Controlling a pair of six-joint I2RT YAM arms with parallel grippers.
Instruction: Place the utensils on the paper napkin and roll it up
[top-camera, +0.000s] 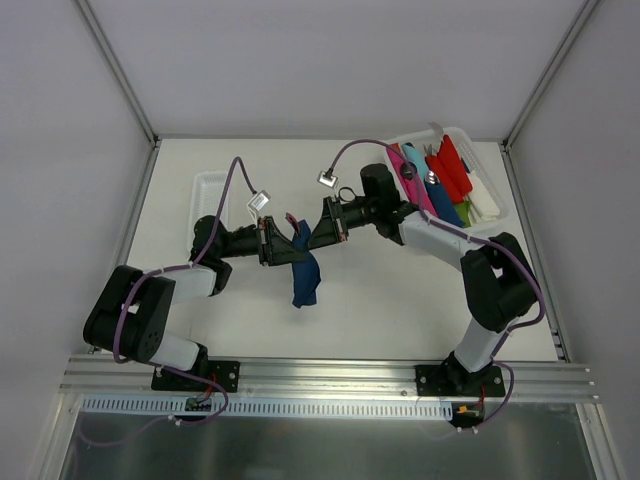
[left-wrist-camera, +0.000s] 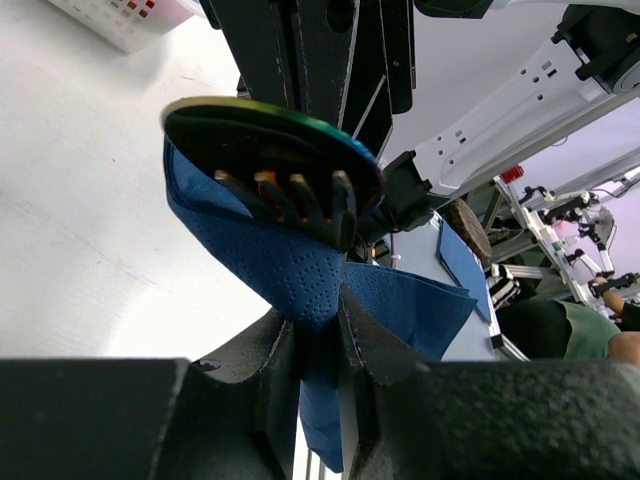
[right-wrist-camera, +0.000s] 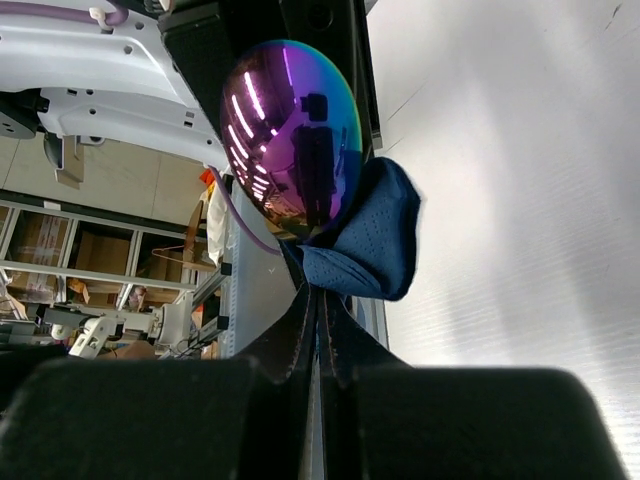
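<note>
The navy paper napkin (top-camera: 305, 281) is held up off the table between both grippers, its loose end hanging down. My left gripper (top-camera: 276, 243) is shut on a fold of the napkin (left-wrist-camera: 290, 262). My right gripper (top-camera: 321, 228) faces it, shut at the base of the bundle, where the napkin (right-wrist-camera: 377, 240) hides the handles. The utensils stick out of the napkin: a shiny iridescent spoon head (right-wrist-camera: 295, 135), also seen edge-on in the left wrist view (left-wrist-camera: 270, 135), with copper fork tines (left-wrist-camera: 300, 190) beneath it. The two grippers nearly touch.
A white basket (top-camera: 503, 213) of pink, red, blue and white plastic items stands at the back right; its corner shows in the left wrist view (left-wrist-camera: 120, 20). A narrow white tray (top-camera: 205, 193) lies at the back left. Cables loop above both wrists.
</note>
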